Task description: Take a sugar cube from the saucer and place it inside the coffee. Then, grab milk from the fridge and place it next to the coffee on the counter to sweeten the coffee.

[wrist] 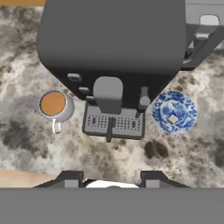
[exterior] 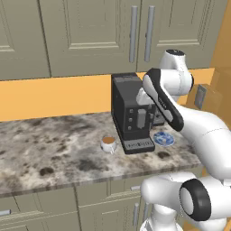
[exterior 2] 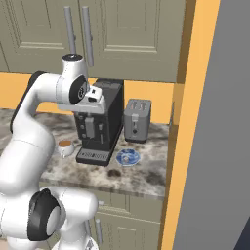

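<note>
The blue-and-white saucer (wrist: 164, 105) lies on the stone counter (exterior: 54, 149) just right of the black coffee machine (wrist: 113, 43), with a small pale sugar cube (wrist: 173, 119) on it. The coffee (wrist: 53, 104), a white cup of brown liquid, stands left of the machine. The saucer (exterior: 163, 139) and the coffee (exterior: 108, 143) flank the machine's base. My gripper (wrist: 111, 178) hangs high above the machine's front, pointing down, open with nothing between its fingers. It is well above both the cup and the saucer. The milk is out of view.
A grey toaster (exterior 2: 136, 119) stands behind the saucer (exterior 2: 128, 157). A tall grey panel (exterior 2: 219, 122), likely the fridge's side, closes off the right beyond an orange wall strip. Olive upper cabinets (exterior: 90, 31) hang over the counter. Bare stone stretches left of the cup (exterior 2: 65, 146).
</note>
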You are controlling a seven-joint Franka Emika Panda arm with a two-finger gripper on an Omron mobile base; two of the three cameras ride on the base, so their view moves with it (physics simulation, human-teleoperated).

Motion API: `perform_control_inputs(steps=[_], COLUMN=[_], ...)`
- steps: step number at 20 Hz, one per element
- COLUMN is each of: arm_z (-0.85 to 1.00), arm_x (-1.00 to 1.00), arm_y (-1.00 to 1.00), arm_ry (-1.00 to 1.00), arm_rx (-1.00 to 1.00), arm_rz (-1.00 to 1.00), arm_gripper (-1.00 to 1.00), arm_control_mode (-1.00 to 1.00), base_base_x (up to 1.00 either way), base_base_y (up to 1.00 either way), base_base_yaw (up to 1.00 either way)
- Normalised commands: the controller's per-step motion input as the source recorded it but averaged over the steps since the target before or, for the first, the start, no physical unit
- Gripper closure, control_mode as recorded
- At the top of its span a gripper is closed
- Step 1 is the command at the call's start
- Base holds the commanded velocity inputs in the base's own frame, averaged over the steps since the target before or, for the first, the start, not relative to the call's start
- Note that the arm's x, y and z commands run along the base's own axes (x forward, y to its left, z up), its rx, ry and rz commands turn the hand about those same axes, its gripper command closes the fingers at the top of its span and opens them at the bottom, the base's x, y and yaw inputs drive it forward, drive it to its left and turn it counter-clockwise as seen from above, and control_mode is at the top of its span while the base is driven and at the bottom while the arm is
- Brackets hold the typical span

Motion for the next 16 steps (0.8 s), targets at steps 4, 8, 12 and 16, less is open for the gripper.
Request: perform_control_inputs(steps=[4,8,12,16], arm_z=[-0.07,-0.27,-0.4,-0.61], arm_x=[-0.35,-0.78,-0.26,0.0], arm_y=[-0.08,-0.63,-0.91,-0.61], arm_ry=[-0.03,0.0,0.04,0.05], arm_rx=[0.0,0.04,-0.01,-0.08], arm_rz=[-0.02,-0.14,0.13,0.43], arm_gripper=[-1.0,-1.0,-1.0,-1.0], arm_control_mode=[-1.0,-1.0,-1.0,-1.0], base_base_x=[0.0,0.0,0.0,0.0], base_base_y=[0.0,0.0,0.0,0.0], base_base_yaw=[0.0,0.0,0.0,0.0])
